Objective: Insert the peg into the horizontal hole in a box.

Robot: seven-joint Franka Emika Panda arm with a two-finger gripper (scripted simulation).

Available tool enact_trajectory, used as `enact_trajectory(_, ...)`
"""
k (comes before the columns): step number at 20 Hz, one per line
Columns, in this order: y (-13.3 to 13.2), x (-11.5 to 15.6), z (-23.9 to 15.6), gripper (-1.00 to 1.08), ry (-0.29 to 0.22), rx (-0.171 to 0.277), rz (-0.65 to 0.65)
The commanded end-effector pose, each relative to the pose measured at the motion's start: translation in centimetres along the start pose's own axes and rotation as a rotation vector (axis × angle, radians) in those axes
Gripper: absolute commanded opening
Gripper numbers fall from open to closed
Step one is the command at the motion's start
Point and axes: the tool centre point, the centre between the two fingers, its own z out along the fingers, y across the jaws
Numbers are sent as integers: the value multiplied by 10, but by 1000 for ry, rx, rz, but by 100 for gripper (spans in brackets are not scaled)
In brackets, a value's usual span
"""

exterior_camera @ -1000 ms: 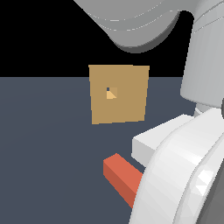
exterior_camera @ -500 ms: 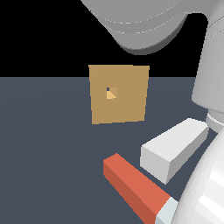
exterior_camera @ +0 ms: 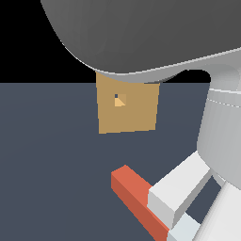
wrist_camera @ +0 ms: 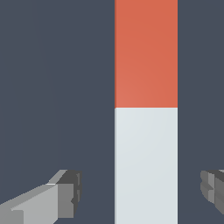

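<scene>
Wrist view shows the gripper (wrist_camera: pixel 142 194) spread open astride the white half of the peg (wrist_camera: pixel 145 109), neither finger touching it (positioned for a grasp), the peg lying on the floor (exterior_camera: pixel 47 164) well short of the box (exterior_camera: pixel 127 106).

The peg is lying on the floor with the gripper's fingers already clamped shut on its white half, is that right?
Not quite. The peg does lie on the floor, but the gripper is open: in the wrist view its fingers stand apart on either side of the white half, with gaps, not touching it.
</scene>
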Motion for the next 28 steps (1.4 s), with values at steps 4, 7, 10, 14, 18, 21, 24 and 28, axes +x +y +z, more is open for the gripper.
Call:
enact_trajectory(4, 0, 0, 19, 100, 0, 0, 0)
enact_trajectory(7, 0, -1, 18, 100, 0, 0, 0)
enact_trajectory(10, 1, -1, 18, -100, 0, 0, 0)
enact_trajectory(14, 1, -1, 18, -100, 0, 0, 0)
enact_trajectory(18, 1, -1, 18, -100, 0, 0, 0)
enact_trajectory(21, 1, 0, 18, -100, 1, 0, 0)
enact_trajectory(24, 1, 2, 17, -100, 1, 0, 4)
enact_trajectory(28, 1, 7, 14, -100, 1, 0, 17)
